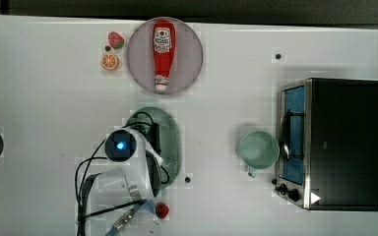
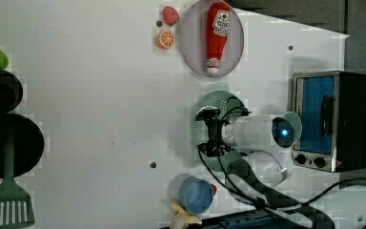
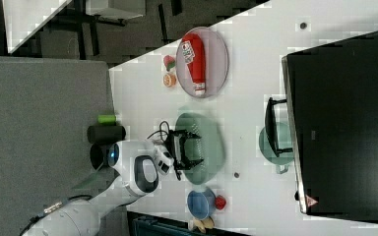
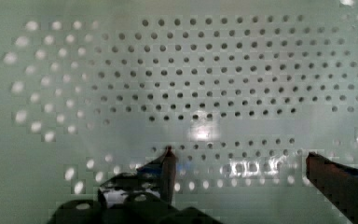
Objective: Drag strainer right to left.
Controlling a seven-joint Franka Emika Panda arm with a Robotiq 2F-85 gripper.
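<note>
Wrist view shows the gripper with its two fingers spread nearly to full width, poised over the perforated floor of the strainer and holding nothing. In my judgement the wide stance suits pressing down inside the basket or catching its wall so the arm can slide it, not lift it. The strainer lies on the white table, near the middle of the top view, below the plate carrying the ketchup bottle and well apart from the mint cup beside the toaster oven. Its long axis runs top to bottom in the top view, across the intended line of drag; the tab handles are mostly hidden by the arm.
</note>
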